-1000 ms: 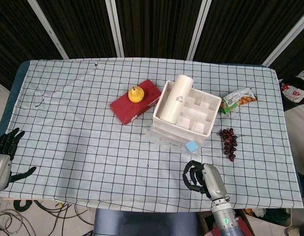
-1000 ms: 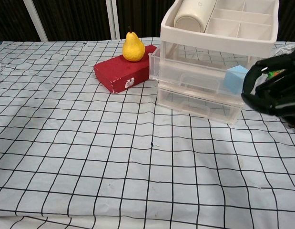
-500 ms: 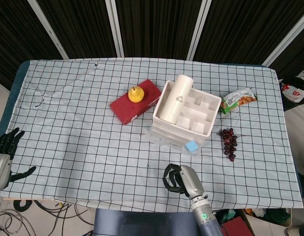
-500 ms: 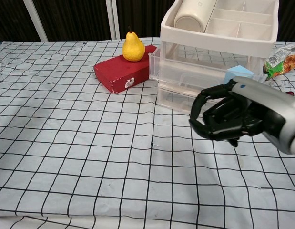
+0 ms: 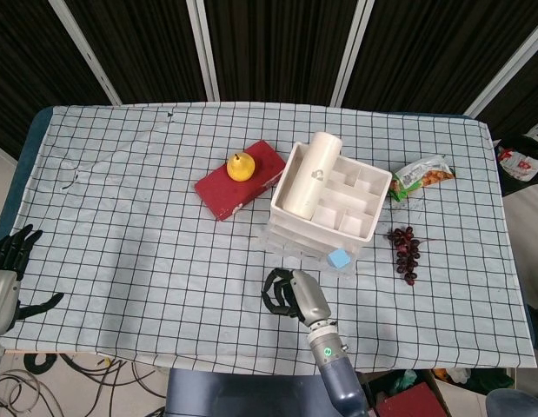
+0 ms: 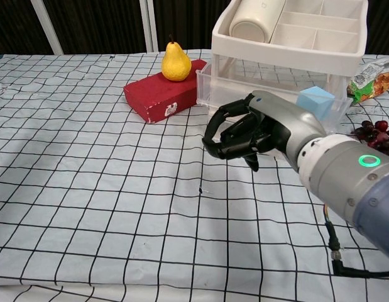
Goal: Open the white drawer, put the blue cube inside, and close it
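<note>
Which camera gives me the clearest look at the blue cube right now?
The head view: the blue cube shows whole from above, at the drawer unit's front corner. The chest view shows the cube larger, but the right hand and forearm cover its lower edge.

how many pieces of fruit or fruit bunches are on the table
2. A yellow pear stands on the red box left of the drawer unit. A bunch of dark grapes lies on the cloth right of it. The snack bag's contents are unclear.
</note>
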`<action>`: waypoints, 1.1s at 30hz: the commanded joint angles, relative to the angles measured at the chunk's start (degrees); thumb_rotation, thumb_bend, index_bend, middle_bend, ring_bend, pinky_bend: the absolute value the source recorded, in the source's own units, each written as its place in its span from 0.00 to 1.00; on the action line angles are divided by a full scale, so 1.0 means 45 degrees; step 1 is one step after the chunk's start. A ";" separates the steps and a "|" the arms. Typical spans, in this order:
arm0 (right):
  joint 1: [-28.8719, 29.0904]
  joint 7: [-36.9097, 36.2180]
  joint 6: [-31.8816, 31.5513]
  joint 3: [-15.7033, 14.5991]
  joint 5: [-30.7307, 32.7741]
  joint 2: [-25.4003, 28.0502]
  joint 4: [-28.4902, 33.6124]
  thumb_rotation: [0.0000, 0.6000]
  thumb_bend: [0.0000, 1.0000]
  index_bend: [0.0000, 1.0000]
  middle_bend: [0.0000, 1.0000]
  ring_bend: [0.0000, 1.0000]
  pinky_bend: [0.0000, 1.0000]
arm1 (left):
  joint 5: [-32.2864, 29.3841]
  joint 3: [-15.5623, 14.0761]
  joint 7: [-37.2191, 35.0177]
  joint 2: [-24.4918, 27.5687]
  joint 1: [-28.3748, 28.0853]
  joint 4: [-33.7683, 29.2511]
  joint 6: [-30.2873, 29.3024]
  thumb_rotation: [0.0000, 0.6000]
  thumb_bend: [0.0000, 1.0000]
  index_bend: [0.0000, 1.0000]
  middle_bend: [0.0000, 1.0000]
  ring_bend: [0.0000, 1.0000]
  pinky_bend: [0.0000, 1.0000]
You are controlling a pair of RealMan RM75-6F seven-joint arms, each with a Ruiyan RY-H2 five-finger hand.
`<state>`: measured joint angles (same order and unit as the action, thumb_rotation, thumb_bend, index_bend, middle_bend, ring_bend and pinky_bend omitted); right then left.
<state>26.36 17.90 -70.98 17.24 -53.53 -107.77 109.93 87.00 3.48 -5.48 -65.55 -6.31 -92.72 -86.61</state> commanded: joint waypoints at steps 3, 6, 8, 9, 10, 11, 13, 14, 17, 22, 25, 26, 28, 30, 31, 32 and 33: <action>0.0517 0.0069 0.0046 0.0955 0.0746 -0.0317 -0.0909 1.00 0.55 0.78 0.82 0.85 0.78 | -0.0046 0.0014 -0.0037 0.0020 -0.0005 -0.0024 0.0031 1.00 0.05 0.00 0.00 0.00 0.00; 0.0658 0.0027 0.0019 0.1329 0.1074 -0.0266 -0.1216 1.00 0.55 0.78 0.82 0.85 0.78 | -0.0051 0.0010 -0.0028 0.0024 -0.0007 -0.0045 0.0045 1.00 0.05 0.00 0.00 0.00 0.00; 0.0697 -0.0045 -0.0043 0.1560 0.1304 -0.0188 -0.1339 1.00 0.55 0.78 0.82 0.85 0.78 | -0.0049 0.0009 -0.0015 0.0021 -0.0009 -0.0052 0.0049 1.00 0.05 0.00 0.00 0.00 0.00; 0.0707 -0.0074 -0.0067 0.1640 0.1385 -0.0141 -0.1382 1.00 0.55 0.78 0.82 0.85 0.78 | -0.0051 0.0006 -0.0007 0.0020 -0.0007 -0.0055 0.0051 1.00 0.05 0.00 0.00 0.00 0.00; 0.0712 -0.0101 -0.0093 0.1709 0.1456 -0.0087 -0.1423 1.00 0.55 0.78 0.82 0.85 0.78 | -0.0054 0.0001 -0.0005 0.0019 -0.0004 -0.0059 0.0053 1.00 0.05 0.00 0.00 0.00 0.00; 0.0722 -0.0124 -0.0125 0.1788 0.1537 -0.0010 -0.1487 1.00 0.55 0.78 0.82 0.85 0.78 | -0.0052 -0.0006 0.0000 0.0018 -0.0002 -0.0069 0.0059 1.00 0.05 0.00 0.00 0.00 0.00; 0.0723 -0.0198 -0.0153 0.1907 0.1702 0.0097 -0.1550 1.00 0.55 0.78 0.82 0.85 0.78 | -0.0043 -0.0010 0.0010 0.0017 0.0004 -0.0080 0.0048 1.00 0.05 0.00 0.00 0.00 0.00; 0.0721 -0.0259 -0.0161 0.1986 0.1813 0.0170 -0.1572 1.00 0.55 0.78 0.82 0.85 0.78 | -0.0040 -0.0012 0.0012 0.0014 0.0007 -0.0089 0.0043 1.00 0.05 0.00 0.00 0.00 0.00; 0.0750 -0.0336 -0.0188 0.2153 0.2088 0.0332 -0.1636 1.00 0.55 0.78 0.82 0.85 0.78 | -0.0038 -0.0019 0.0035 0.0012 0.0009 -0.0099 0.0047 1.00 0.05 0.00 0.00 0.00 0.00; 0.0789 -0.0411 -0.0233 0.2310 0.2448 0.0538 -0.1599 1.00 0.55 0.78 0.82 0.85 0.78 | -0.0049 -0.0017 0.0052 0.0006 0.0012 -0.0110 0.0048 1.00 0.05 0.00 0.00 0.00 0.00; 0.0774 -0.0491 -0.0304 0.2326 0.2519 0.0682 -0.1531 1.00 0.55 0.78 0.82 0.85 0.78 | -0.0039 -0.0023 0.0030 0.0015 0.0013 -0.0128 0.0051 1.00 0.05 0.00 0.00 0.00 0.00; 0.0752 -0.0524 -0.0325 0.2313 0.2560 0.0732 -0.1493 1.00 0.55 0.78 0.82 0.85 0.78 | -0.0027 -0.0026 0.0023 0.0016 0.0016 -0.0127 0.0044 1.00 0.05 0.00 0.00 0.00 0.00; 0.0685 -0.0646 -0.0337 0.2298 0.2680 0.0842 -0.1368 1.00 0.55 0.78 0.82 0.85 0.78 | -0.0013 -0.0033 0.0004 0.0019 0.0019 -0.0132 0.0039 1.00 0.05 0.00 0.00 0.00 0.00; 0.0582 -0.0735 -0.0353 0.2165 0.2666 0.1007 -0.1137 1.00 0.55 0.78 0.82 0.85 0.78 | -0.0008 -0.0041 -0.0003 0.0020 0.0020 -0.0129 0.0045 1.00 0.05 0.00 0.00 0.00 0.00; 0.0369 -0.0788 -0.0440 0.1815 0.2427 0.1230 -0.0694 1.00 0.55 0.78 0.82 0.85 0.78 | 0.0000 -0.0047 0.0007 0.0018 0.0022 -0.0132 0.0044 1.00 0.05 0.00 0.00 0.00 0.00; 0.0252 -0.0838 -0.0449 0.1624 0.2297 0.1364 -0.0435 1.00 0.55 0.78 0.82 0.85 0.78 | 0.0007 -0.0053 0.0020 0.0018 0.0023 -0.0128 0.0044 1.00 0.05 0.00 0.00 0.00 0.00; 0.0113 -0.0907 -0.0452 0.1399 0.2115 0.1552 -0.0148 1.00 0.55 0.78 0.82 0.85 0.78 | 0.0014 -0.0059 0.0027 0.0016 0.0022 -0.0125 0.0048 1.00 0.05 0.00 0.00 0.00 0.00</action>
<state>28.23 14.48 -72.74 25.60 -42.51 -102.43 106.74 87.06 3.22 -5.35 -65.48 -6.21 -93.28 -86.39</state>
